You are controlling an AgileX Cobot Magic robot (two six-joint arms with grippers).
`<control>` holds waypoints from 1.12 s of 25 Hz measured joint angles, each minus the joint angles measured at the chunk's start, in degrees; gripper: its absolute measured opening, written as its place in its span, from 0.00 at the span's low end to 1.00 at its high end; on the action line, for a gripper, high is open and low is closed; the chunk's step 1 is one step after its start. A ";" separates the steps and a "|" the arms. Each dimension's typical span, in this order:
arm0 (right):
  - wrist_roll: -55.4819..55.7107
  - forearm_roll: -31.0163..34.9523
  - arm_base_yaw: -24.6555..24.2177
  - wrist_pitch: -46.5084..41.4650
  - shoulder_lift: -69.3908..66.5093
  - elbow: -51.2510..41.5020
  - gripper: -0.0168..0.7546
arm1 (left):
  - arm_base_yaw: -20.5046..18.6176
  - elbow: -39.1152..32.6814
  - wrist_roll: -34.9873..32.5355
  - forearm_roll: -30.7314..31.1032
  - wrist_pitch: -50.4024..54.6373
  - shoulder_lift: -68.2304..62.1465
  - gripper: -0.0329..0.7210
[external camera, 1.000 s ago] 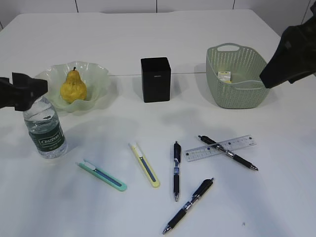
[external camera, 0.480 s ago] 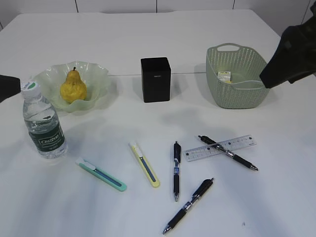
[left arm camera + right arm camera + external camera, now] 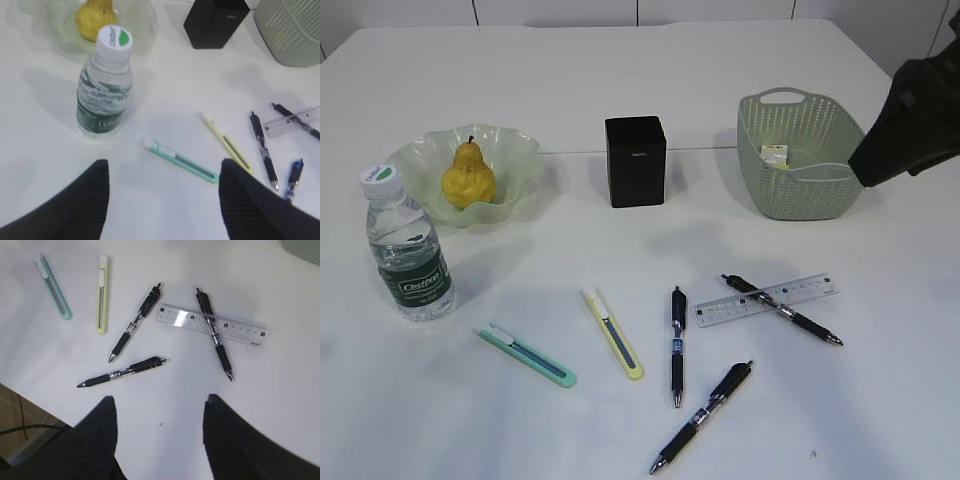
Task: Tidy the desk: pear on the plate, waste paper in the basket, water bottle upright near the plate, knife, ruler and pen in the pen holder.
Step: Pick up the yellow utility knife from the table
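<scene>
The desk (image 3: 620, 60), a plain matte white top, carries everything. At far right stands the basket (image 3: 798, 192), pale green perforated plastic, oval, with the waste paper (image 3: 775, 154) already inside. At far left the plate (image 3: 520, 150), translucent green glass with a ruffled rim, holds the speckled yellow pear (image 3: 468, 176). Between them sits the pen holder (image 3: 635, 160), a black square cup. The water bottle (image 3: 407, 248), clear ribbed plastic with a white cap, stands upright just near of the plate.

Near centre lie the loose items: the clear ruler (image 3: 766, 299) with one black pen (image 3: 782, 310) crossing under it, two more pens (image 3: 677, 343) (image 3: 702, 417), a yellow knife (image 3: 613, 333) and a teal knife (image 3: 527, 357).

The left gripper (image 3: 162, 200) hovers spread and empty, nearer than the bottle; the right gripper (image 3: 157, 432) likewise spread and empty above the pens.

Risks: the thin, slick ruler may slide flat under closing fingers; lifting it could roll the crossing pen; long items may tip the narrow holder.
</scene>
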State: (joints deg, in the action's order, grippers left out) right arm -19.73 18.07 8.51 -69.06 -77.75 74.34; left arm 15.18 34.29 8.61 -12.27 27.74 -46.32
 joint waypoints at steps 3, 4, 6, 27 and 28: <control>-0.32 0.00 0.00 -0.48 0.00 0.00 0.59 | 0.00 0.00 -3.41 -4.05 5.02 0.67 0.66; -0.41 0.00 0.00 -0.48 0.00 0.00 0.59 | 0.00 0.00 -4.82 -5.69 6.30 0.67 0.66; -0.54 0.00 0.00 -0.51 0.00 0.00 0.59 | 0.00 0.00 -7.67 -8.13 8.56 0.76 0.65; -5.55 -0.86 3.46 -1.54 -1.31 0.00 0.59 | 0.00 0.00 -20.48 -8.26 19.46 -2.58 0.61; -5.65 -1.38 5.36 -1.54 -1.98 0.00 0.59 | 0.00 0.00 -20.48 -8.26 19.46 -2.72 0.61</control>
State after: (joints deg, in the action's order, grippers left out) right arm -25.38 16.69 13.87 -70.61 -79.73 74.34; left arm 15.18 34.29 -11.87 -20.53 47.21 -49.03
